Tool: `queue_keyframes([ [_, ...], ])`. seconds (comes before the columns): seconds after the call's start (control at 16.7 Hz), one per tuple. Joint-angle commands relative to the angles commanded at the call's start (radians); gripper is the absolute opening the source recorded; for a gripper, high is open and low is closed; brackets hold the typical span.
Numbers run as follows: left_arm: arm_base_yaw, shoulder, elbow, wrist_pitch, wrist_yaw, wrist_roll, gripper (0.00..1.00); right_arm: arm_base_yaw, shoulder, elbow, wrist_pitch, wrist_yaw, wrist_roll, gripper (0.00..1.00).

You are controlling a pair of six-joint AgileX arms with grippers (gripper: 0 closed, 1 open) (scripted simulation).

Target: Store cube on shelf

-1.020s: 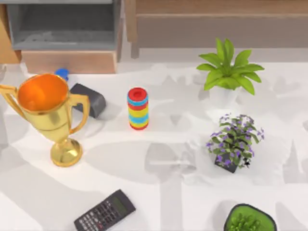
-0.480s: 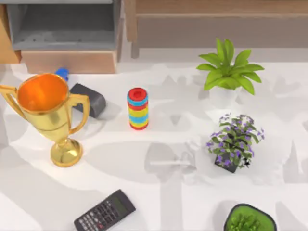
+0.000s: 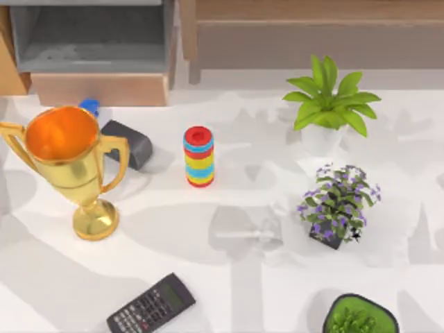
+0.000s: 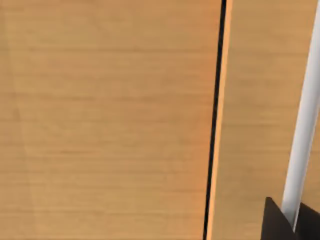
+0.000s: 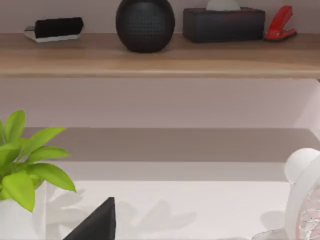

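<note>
Shelf at the far edge of the table (image 3: 229,277), both claws pointed at woodwork.
The shelf (image 3: 312,10) runs along the far edge behind the green plant (image 3: 329,100). My right claw (image 5: 97,222) faces the shelf, which carries a black ball (image 5: 145,22). My left claw (image 4: 282,222) faces a wood panel (image 4: 110,120). I cannot tell either claw's state.

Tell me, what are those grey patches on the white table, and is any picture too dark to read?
In the top view, soft grey shadows fall across the table, beside the trophy, the ring stack and the plants. In the right wrist view, the leafy plant throws a faint leaf shadow. The left wrist view shows evenly lit wood. None is dark.
</note>
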Motion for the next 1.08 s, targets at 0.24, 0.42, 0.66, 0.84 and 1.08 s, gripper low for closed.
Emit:
queue_keyframes([
  [0.24, 0.035, -0.062, -0.147, 0.072, 0.036, 0.001, 0.0, 0.0, 0.0, 0.0, 0.0, 0.0, 0.0, 1.0],
  [0.42, 0.058, -0.101, -0.231, 0.12, 0.056, 0.003, 0.0, 0.0, 0.0, 0.0, 0.0, 0.0, 0.0, 1.0],
  [0.66, 0.058, -0.099, -0.234, 0.121, 0.057, 0.004, 0.0, 0.0, 0.0, 0.0, 0.0, 0.0, 0.0, 1.0],
  [0.84, 0.081, -0.125, -0.272, 0.154, 0.079, 0.006, 0.0, 0.0, 0.0, 0.0, 0.0, 0.0, 0.0, 1.0],
  [1.08, 0.122, -0.172, -0.428, 0.216, 0.12, 0.008, 0.0, 0.0, 0.0, 0.0, 0.0, 0.0, 0.0, 1.0],
])
